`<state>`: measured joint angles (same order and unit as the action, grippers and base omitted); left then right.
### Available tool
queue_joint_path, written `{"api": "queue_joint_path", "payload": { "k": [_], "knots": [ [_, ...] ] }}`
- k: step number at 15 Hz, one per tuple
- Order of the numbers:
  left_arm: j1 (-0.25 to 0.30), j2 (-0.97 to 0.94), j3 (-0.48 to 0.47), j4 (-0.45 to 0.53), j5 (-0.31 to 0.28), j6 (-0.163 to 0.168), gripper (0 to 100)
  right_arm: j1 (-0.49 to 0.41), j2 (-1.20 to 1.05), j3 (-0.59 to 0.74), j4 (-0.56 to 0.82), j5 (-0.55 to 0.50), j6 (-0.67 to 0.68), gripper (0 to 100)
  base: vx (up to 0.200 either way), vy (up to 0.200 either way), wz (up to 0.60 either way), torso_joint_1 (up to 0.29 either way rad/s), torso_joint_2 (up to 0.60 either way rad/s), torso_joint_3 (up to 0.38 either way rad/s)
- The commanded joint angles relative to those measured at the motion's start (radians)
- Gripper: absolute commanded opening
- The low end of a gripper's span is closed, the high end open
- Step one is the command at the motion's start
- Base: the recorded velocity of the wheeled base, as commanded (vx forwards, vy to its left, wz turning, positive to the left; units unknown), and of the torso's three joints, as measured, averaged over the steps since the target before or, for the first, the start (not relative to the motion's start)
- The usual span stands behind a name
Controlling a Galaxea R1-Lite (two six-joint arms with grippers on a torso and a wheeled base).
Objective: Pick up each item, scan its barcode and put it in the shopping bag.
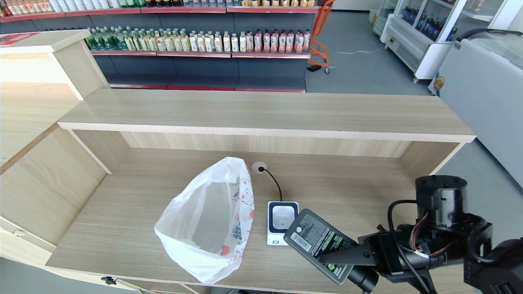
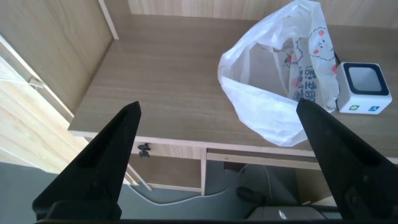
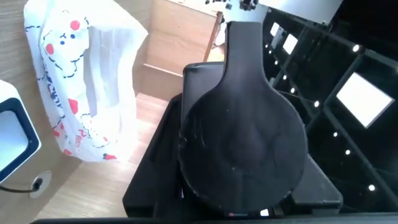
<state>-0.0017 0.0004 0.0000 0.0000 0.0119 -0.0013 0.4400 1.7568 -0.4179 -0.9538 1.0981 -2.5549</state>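
A dark grey flat packet (image 1: pixel 318 243) with a barcode label on its upper face is held tilted well above the counter, its corner beside the scanner. My right gripper (image 1: pixel 347 255) is shut on it at the front right; one broad black finger (image 3: pixel 242 137) lies across the packet (image 3: pixel 152 183). The small white and blue scanner (image 1: pixel 282 220) sits mid-counter with its window up. To its left lies the white shopping bag (image 1: pixel 208 220), its mouth open. My left gripper (image 2: pixel 217 162) hangs open and holds nothing, off the counter's front edge, with the bag (image 2: pixel 280 81) and scanner (image 2: pixel 364 87) beyond it.
A black cable runs from the scanner to a grommet hole (image 1: pixel 259 166) at the back. A raised wooden ledge (image 1: pixel 265 110) and side walls enclose the work surface (image 1: pixel 122 228). Bottle shelves (image 1: pixel 196 41) and freezers (image 1: pixel 482 81) stand behind.
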Motion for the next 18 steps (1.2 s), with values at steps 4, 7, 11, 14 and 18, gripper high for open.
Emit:
{"api": "queue_joint_path", "payload": {
  "k": [4,7,11,14,18],
  "knots": [
    [0.0,0.0,0.0,0.0,0.0,0.0,100,0.009,0.036,-0.018,0.001,0.02,-0.001,0,0.0,0.0,0.0,0.0,0.0,0.0],
    [0.0,0.0,0.0,0.0,0.0,0.0,100,0.046,0.066,-0.055,0.007,0.032,0.001,0,0.0,0.0,0.0,0.0,0.0,0.0],
    [0.0,0.0,0.0,0.0,0.0,0.0,100,0.071,0.073,-0.067,0.007,0.046,0.002,0,0.0,0.0,0.0,0.0,0.0,0.0],
    [0.0,0.0,0.0,0.0,0.0,0.0,100,0.072,0.069,-0.065,0.007,0.048,0.002,0,0.0,0.0,0.0,0.0,0.0,0.0],
    [0.0,0.0,0.0,0.0,0.0,0.0,100,0.074,0.059,-0.048,0.007,0.048,0.001,0,0.0,0.0,0.0,0.0,0.0,0.0]
  ]
}}
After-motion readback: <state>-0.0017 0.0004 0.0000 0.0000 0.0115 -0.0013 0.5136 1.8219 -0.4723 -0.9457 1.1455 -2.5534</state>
